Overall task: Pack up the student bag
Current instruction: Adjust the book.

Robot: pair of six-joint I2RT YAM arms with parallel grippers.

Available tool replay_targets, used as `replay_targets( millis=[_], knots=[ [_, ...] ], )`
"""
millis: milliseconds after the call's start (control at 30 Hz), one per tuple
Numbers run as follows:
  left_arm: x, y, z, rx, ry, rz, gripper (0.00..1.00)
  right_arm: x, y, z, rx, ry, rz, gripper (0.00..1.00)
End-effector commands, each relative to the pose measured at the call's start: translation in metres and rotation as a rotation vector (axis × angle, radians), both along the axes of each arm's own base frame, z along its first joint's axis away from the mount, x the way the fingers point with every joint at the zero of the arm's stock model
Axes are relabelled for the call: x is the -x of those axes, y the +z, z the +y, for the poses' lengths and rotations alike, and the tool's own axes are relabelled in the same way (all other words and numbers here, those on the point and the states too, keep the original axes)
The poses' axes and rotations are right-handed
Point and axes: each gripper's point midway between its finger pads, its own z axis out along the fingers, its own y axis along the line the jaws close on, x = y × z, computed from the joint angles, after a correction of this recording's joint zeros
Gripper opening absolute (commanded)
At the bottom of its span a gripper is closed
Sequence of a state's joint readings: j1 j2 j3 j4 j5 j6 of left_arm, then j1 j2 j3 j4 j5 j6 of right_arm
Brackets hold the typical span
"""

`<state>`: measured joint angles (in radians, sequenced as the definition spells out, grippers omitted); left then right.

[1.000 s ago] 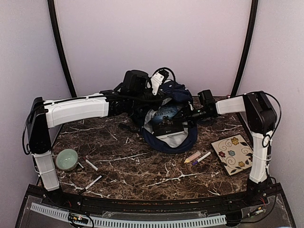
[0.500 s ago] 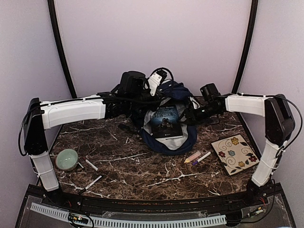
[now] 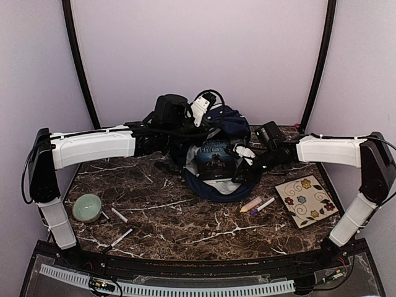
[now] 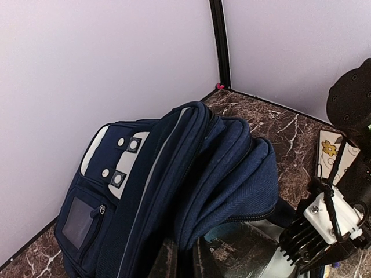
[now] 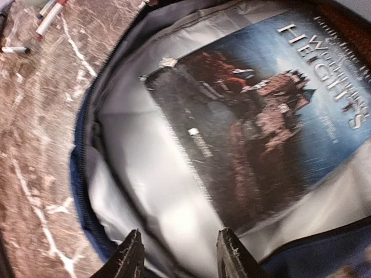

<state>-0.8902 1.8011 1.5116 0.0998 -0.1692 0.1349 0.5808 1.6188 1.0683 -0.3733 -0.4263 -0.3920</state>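
Note:
The student bag, navy with white trim, lies open at the back middle of the table. A book with a dark castle cover lies inside on the grey lining. My left gripper is at the bag's top, and the raised flap runs down between its jaws; its fingertips are hidden. The book's corner shows under the flap. My right gripper is open and empty, just above the lining near the opening's front rim, with the book beyond it. In the top view it is at the bag's right side.
A green bowl and two white pens lie at the front left. Two crayons and a floral tile lie at the front right. Pens also show on the marble.
The book has gone from my right gripper into the bag. My right gripper drew back to the right, then moved forward to the opening's right front rim. My left arm barely moved.

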Motion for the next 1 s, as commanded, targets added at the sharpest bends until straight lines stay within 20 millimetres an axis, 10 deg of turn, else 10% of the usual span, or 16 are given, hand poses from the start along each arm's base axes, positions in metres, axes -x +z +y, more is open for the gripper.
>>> replay_targets(
  millis=[0, 367, 633, 967],
  knots=[
    [0.019, 0.103, 0.015, 0.197, -0.012, -0.166, 0.0, -0.029, 0.006, 0.005, 0.096, 0.077, -0.246, 0.46],
    [0.021, 0.109, 0.018, 0.2, -0.011, -0.178, 0.0, -0.024, -0.032, 0.013, 0.317, 0.226, -0.383, 0.64],
    [0.023, 0.103, 0.012, 0.191, -0.036, -0.155, 0.0, -0.061, -0.042, 0.029, 0.422, 0.104, -0.565, 0.57],
    [0.029, 0.099, 0.011, 0.198, -0.065, -0.127, 0.0, -0.111, -0.004, 0.033, 0.404, -0.066, -0.762, 0.46]
  ],
)
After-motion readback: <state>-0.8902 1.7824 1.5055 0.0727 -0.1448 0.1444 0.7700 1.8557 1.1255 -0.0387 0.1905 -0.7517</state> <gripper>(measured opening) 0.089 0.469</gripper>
